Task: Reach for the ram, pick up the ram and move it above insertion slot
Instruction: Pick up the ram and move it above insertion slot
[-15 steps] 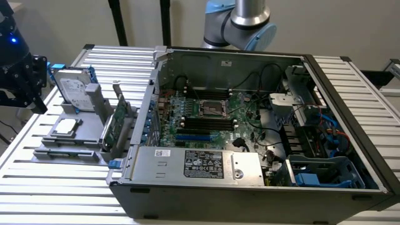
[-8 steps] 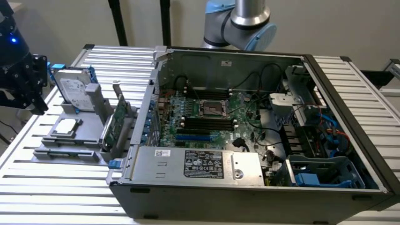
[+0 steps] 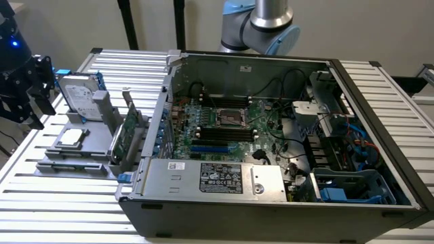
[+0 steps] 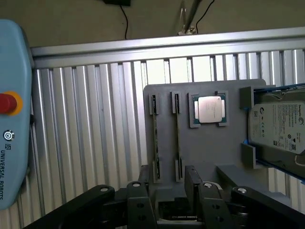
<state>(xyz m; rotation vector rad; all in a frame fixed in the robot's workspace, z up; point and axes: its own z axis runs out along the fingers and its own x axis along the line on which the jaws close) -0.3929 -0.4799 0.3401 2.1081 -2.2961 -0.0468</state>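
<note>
Three thin green boards stand on edge in a grey holder (image 3: 88, 147) on the slatted table, at the exterior view's left. The two lower, narrower ones nearer the CPU look like ram (image 3: 119, 143) (image 4: 177, 138). The taller card (image 3: 137, 126) (image 4: 155, 138) beside them carries a metal bracket. My black gripper (image 3: 30, 96) (image 4: 167, 191) hangs apart from the holder, up and off to the exterior view's left. It is open, and its fingers (image 4: 193, 183) have nothing between them. The insertion slots (image 3: 224, 133) are dark strips on the motherboard inside the open computer case.
The holder also carries a CPU (image 4: 208, 109) (image 3: 73, 137) and a hard drive (image 4: 279, 126) (image 3: 80, 96). The case (image 3: 271, 208) has high walls, cables and a power supply (image 3: 217, 178). A teach pendant (image 4: 9, 119) lies on the table.
</note>
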